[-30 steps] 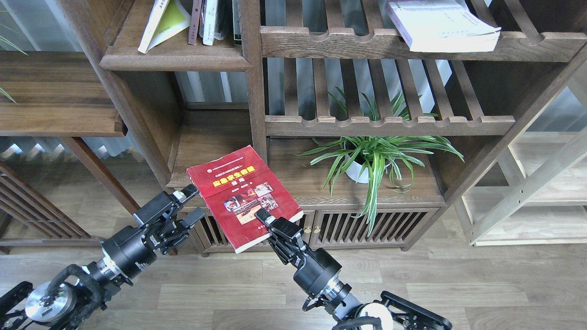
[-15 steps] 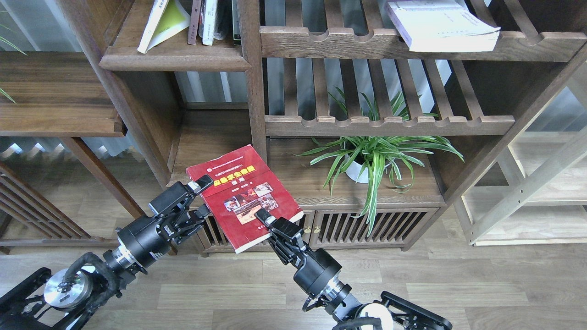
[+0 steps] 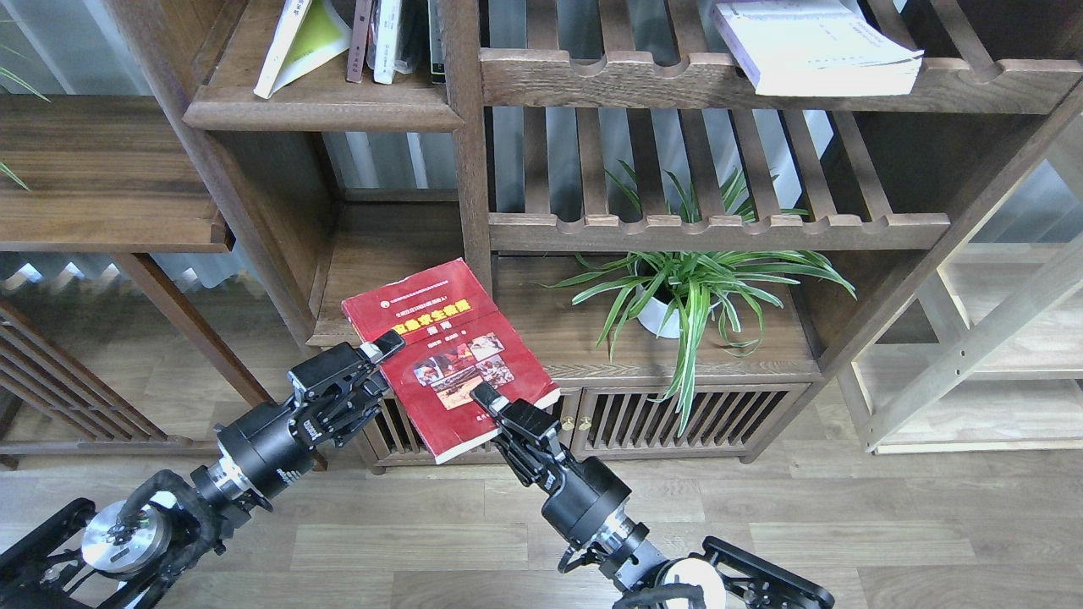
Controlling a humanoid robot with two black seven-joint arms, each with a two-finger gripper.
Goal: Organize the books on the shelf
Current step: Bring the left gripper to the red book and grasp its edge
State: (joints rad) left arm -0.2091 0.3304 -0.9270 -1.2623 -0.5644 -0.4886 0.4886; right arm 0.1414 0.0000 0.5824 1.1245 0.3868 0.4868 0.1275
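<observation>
1. Red book point(image 3: 444, 355) hangs tilted in front of the shelf point(image 3: 321, 106), clamped between right fingers point(image 3: 484, 397).
2. Left fingers point(image 3: 385, 347) touch its edge; grip unclear.
3. Steady both sides before lifting.

The dark red book point(image 3: 446, 359) carries a yellow title in Chinese characters, a round emblem and a line of small white print above it; none is legible. Spine lettering on the upright books point(image 3: 385, 38) is unreadable.
</observation>
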